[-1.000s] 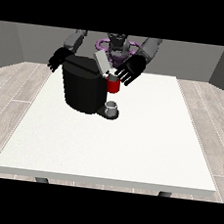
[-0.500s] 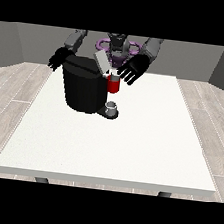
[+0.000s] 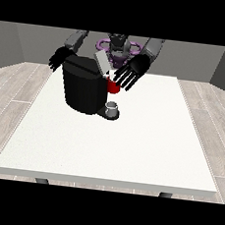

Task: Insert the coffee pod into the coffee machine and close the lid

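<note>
The black coffee machine [image 3: 84, 89] stands at the table's far left, its grey lid [image 3: 101, 63] tilted up. A red thing at the machine [image 3: 112, 87] shows under the lid, at the machine's right side. The hand at the view's right [image 3: 132, 72] hovers just right of the lid, open, its fingers spread and pointing down over the red thing. Behind the machine's left top corner is the hand at the view's left [image 3: 58, 59], open with nothing in it. A small grey thing [image 3: 113, 107] sits on the machine's base; I cannot tell whether it is the pod.
The white table [image 3: 130, 146] stretches towards the camera and to the right of the machine. The robot's torso [image 3: 118, 48] stands behind the far edge.
The hand at the view's right has shifted slightly beside the lid, fingers still spread. The machine, the lid and the other hand look the same.
</note>
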You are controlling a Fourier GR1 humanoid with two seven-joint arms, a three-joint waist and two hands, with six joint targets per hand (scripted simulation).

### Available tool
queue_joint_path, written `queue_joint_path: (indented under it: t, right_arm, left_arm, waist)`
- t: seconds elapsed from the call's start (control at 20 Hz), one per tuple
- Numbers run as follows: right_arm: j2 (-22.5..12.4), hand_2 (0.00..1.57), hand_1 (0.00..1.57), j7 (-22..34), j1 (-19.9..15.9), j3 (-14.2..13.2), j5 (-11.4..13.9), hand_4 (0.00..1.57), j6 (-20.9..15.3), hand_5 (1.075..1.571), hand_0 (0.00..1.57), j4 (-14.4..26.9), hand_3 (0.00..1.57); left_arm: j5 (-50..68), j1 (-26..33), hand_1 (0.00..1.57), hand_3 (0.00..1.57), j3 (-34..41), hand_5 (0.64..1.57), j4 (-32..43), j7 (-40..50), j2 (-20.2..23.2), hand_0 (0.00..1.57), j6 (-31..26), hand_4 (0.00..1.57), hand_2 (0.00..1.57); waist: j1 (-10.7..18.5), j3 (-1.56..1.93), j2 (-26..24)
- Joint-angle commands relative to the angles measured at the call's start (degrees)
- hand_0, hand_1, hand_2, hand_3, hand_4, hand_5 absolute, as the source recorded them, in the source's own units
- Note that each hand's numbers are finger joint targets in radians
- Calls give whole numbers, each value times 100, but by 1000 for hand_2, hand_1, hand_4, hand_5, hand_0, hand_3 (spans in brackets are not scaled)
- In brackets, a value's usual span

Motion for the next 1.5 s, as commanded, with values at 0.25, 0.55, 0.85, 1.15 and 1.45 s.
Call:
queue_joint_path:
  t: [0.25,0.55,0.85,1.15,1.45]
  right_arm:
    - [-69,0,0,-155,-42,-152,3,387,-56,1571,0,287,0]
    - [74,0,0,-101,363,-136,-73,363,-90,1571,0,367,0]
    - [112,0,0,-494,529,-294,-186,387,-85,1571,0,555,0]
    - [-252,0,0,-4,844,-541,-367,370,59,1571,0,335,0]
    - [-333,0,0,-33,1276,-279,-41,357,75,1571,0,225,0]
  left_arm:
    - [-176,42,0,0,-146,1571,-122,40,-216,0,-90,0,0]
    - [-116,279,0,0,-131,1571,-139,94,-294,0,-408,0,0]
    - [93,512,0,0,52,1571,-352,153,-592,0,-297,0,0]
    - [1297,1230,0,0,1086,1571,-341,-169,-1040,0,-170,79,0]
    - [2003,2204,0,0,1433,1571,-342,-333,-1930,0,-222,0,0]
  waist:
    - [221,-7,-134]
    - [364,-7,-661]
    - [592,-7,-837]
    - [976,-17,-1639]
    - [1470,-14,-2490]
